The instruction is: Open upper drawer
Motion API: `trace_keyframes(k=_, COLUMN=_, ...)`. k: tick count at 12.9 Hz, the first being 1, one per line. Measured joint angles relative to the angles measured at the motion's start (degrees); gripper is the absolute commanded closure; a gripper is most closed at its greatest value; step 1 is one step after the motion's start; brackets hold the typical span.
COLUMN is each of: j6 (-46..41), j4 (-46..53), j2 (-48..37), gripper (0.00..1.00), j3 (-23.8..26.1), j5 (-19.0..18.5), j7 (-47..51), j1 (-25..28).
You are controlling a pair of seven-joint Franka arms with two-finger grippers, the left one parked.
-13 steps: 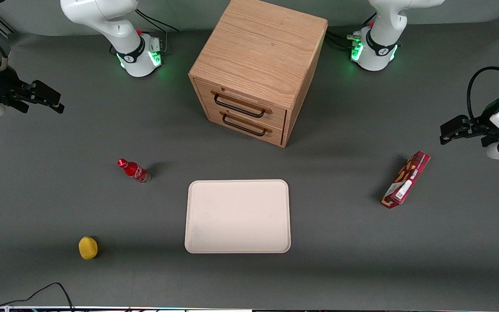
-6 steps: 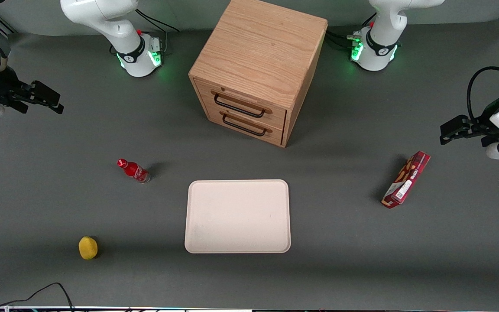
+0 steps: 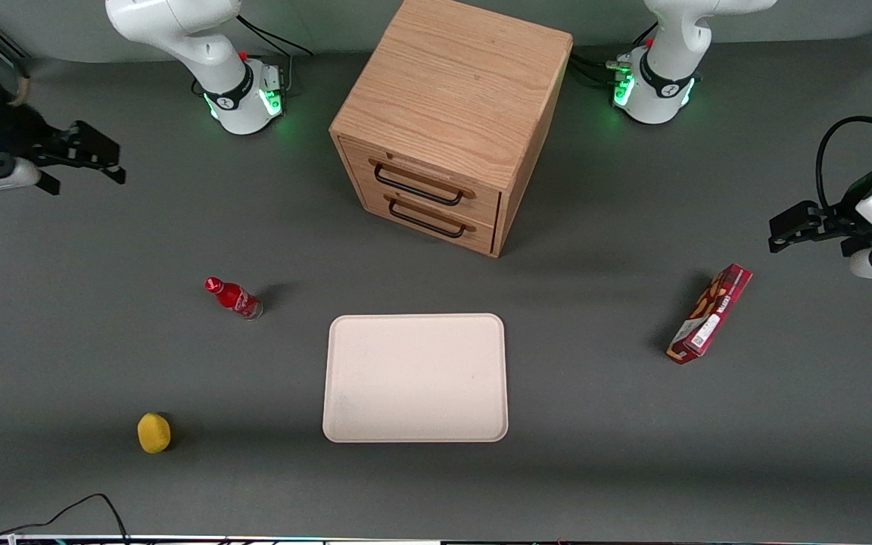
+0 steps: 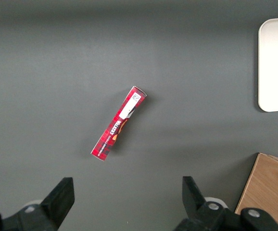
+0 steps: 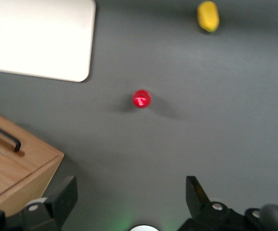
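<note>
A small oak cabinet point(image 3: 451, 98) stands at the back middle of the table, its two drawers facing the front camera at a slant. The upper drawer point(image 3: 474, 203) is flush with the cabinet front, and its black wire handle point(image 3: 415, 188) is free. The identical lower drawer point(image 3: 421, 208) sits beneath it, also closed. My gripper point(image 3: 114, 163) hovers above the table far off toward the working arm's end, well apart from the cabinet. It is open with nothing between its fingers. The right wrist view shows the gripper point(image 5: 131, 187) over bare table, with a cabinet corner point(image 5: 14, 168) and a black handle point(image 5: 6, 137) close by.
A red bottle point(image 3: 233, 297) stands between my gripper and the cream tray point(image 3: 415, 377), nearer the front camera than the cabinet. A yellow ball-like object point(image 3: 154, 432) lies near the table's front edge. A red carton point(image 3: 710, 312) lies toward the parked arm's end.
My gripper has shifted slightly toward the cabinet and a little farther from the front camera, turning somewhat. The drawers and other objects have not moved.
</note>
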Motion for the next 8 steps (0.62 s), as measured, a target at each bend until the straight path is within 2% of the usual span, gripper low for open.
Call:
trace_keyframes(k=2, j6=-0.17, j4=0.27, j2=0.99, gripper=0.00, j3=3.09, j5=1.39, j7=-9.15, j1=0.44)
trace_keyframes(k=4, j6=-0.21, j4=0.34, j2=2.17, gripper=0.00, j3=5.08, j5=5.77, j7=-15.62, j1=0.64)
trace_keyframes(k=8, j6=0.06, j4=1.30, j2=6.49, gripper=0.00, j3=10.58, j5=13.30, j7=-18.25, j1=0.79)
